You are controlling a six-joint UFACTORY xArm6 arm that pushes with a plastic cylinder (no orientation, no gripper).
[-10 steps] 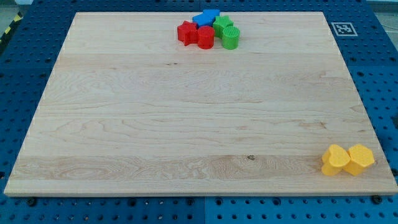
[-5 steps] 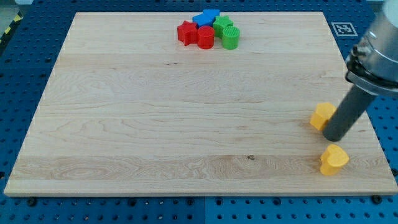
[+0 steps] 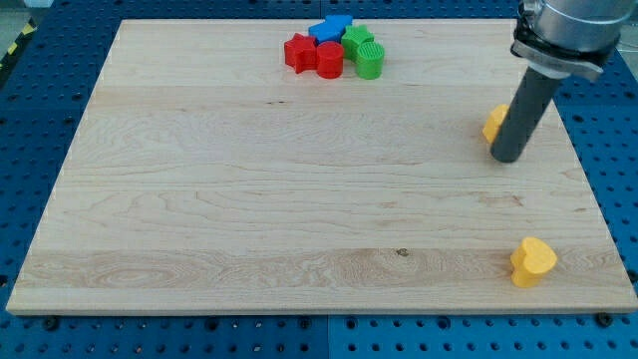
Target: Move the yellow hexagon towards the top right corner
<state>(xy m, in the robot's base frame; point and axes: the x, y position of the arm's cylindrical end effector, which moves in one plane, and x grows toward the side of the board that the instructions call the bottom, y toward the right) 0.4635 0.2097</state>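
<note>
The yellow hexagon [image 3: 493, 122] lies near the board's right side, a bit above mid-height, mostly hidden behind my dark rod. My tip [image 3: 505, 158] rests on the board just below and to the right of it, touching or nearly touching it. A second yellow block, heart-shaped [image 3: 533, 261], sits alone near the bottom right corner.
A cluster at the top centre holds a red star [image 3: 297, 51], a red cylinder [image 3: 329, 60], two blue blocks [image 3: 330, 28] and two green blocks [image 3: 364, 52]. A black-and-white marker [image 3: 551, 46] lies off the wooden board [image 3: 249, 199] at the top right.
The rod came into view and pushed the yellow hexagon away from the heart block, up the right side of the board. The heart block shifted only slightly.
</note>
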